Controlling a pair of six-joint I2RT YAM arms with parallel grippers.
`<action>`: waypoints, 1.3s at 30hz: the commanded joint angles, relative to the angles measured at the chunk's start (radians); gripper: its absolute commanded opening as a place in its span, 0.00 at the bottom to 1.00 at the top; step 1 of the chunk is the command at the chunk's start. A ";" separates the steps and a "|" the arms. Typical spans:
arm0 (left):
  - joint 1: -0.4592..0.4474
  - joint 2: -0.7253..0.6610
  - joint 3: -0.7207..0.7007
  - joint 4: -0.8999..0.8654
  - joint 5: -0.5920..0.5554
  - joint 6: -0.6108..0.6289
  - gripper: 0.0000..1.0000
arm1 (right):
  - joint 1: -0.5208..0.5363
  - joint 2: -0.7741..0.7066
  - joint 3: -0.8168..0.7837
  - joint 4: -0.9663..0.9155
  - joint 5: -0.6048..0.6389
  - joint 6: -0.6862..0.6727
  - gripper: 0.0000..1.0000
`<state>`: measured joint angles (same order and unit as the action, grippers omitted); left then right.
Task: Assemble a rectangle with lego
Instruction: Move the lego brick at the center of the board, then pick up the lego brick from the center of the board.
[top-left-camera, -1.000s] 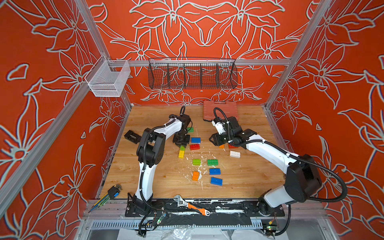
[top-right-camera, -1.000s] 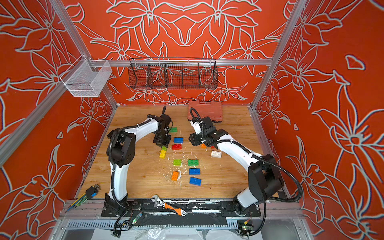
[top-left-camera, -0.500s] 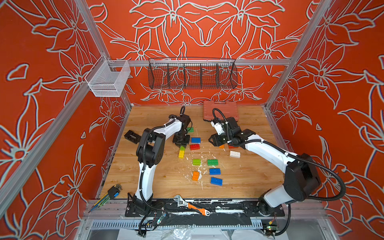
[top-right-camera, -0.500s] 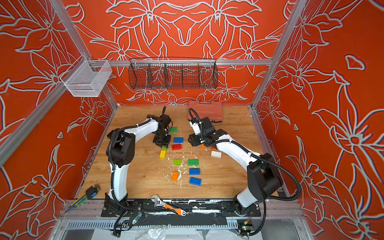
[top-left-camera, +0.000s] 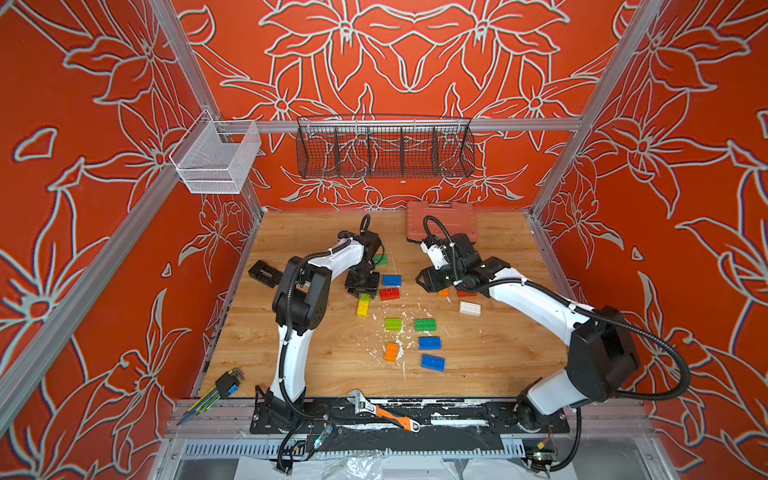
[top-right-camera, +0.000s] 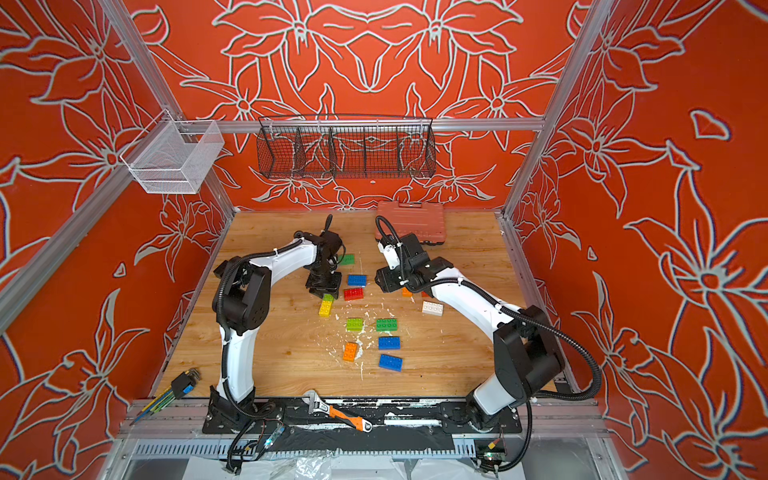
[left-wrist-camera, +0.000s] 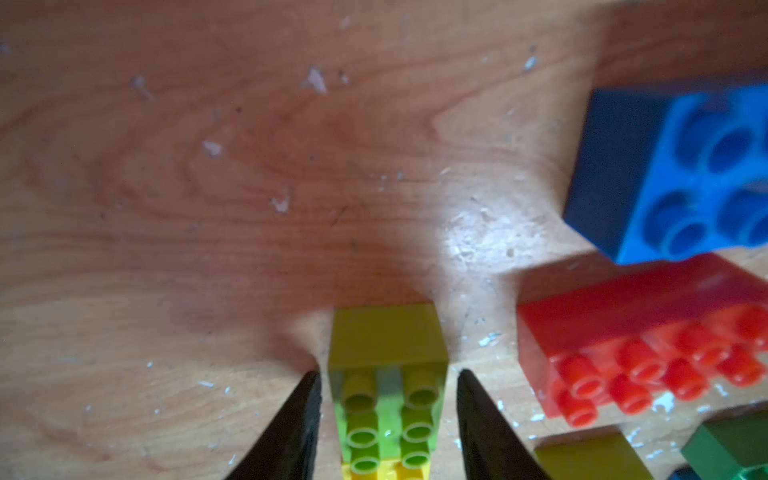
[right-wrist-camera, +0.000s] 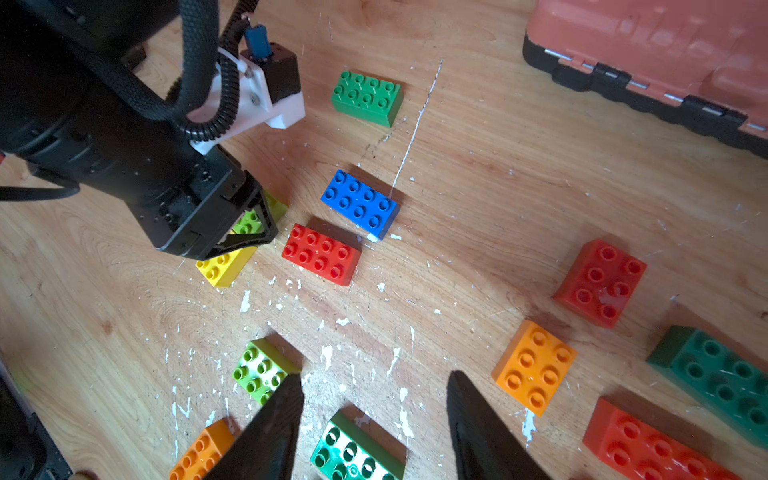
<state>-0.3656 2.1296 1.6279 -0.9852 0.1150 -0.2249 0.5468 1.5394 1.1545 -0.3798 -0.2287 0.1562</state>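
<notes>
The lego lies loose on the wooden table. A lime brick sits end to end with a yellow brick. My left gripper is down over the lime brick, open, with a small gap on each side. Beside them lie a red brick and a blue brick. My right gripper hangs open and empty above the table, over a green brick. Near it are a lime brick and an orange brick.
A salmon-pink tool case stands at the back. A white brick, two blue bricks and an orange one lie toward the front. A black block sits left; a wrench and hex keys lie at the front edge.
My left gripper's jaws have spread apart and let go of the lime brick. The right arm has shifted only slightly.
</notes>
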 joint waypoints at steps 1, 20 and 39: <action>0.004 -0.029 0.007 -0.021 0.005 0.004 0.56 | 0.014 0.009 0.037 -0.033 0.013 -0.037 0.59; 0.247 -0.458 -0.222 0.012 0.147 0.015 0.54 | 0.053 0.342 0.370 -0.280 -0.372 -0.650 0.58; 0.286 -0.607 -0.391 0.068 0.212 0.022 0.53 | 0.123 0.719 0.832 -0.656 -0.209 -0.879 0.50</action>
<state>-0.0872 1.5429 1.2453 -0.9257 0.3000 -0.2089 0.6525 2.2341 1.9530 -1.0019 -0.4698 -0.6609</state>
